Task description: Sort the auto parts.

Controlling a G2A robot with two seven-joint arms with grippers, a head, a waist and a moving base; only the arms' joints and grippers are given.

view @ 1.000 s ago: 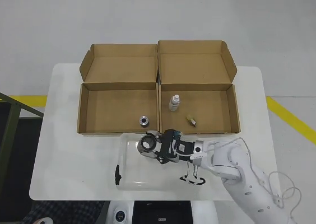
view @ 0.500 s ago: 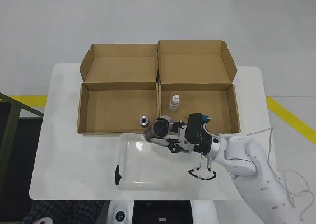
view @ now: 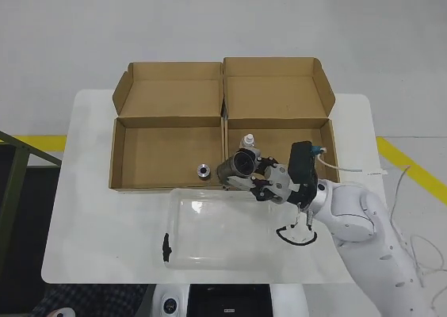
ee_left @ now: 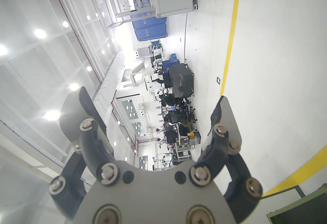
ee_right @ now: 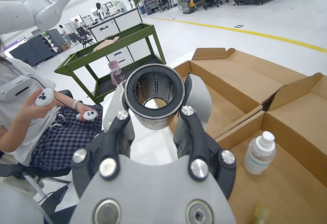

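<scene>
Your right jaws grip the hollow grey metal cylinder with a black rim [ee_right: 153, 120], held over the near left corner of the right brown cardboard box [view: 283, 143], near the small white plastic bottle [ee_right: 259, 156]. Your left jaws stand open and empty.

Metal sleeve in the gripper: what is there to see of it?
The sleeve is a short hollow cylinder, grey metal by its look, with a black ring at its open end and rows of small balls lining the bore. The right gripper clamps it by its sides, with the open end facing the wrist camera. In the top view it is held on its side over the near left corner of the right box, touching nothing but the gripper.
</scene>
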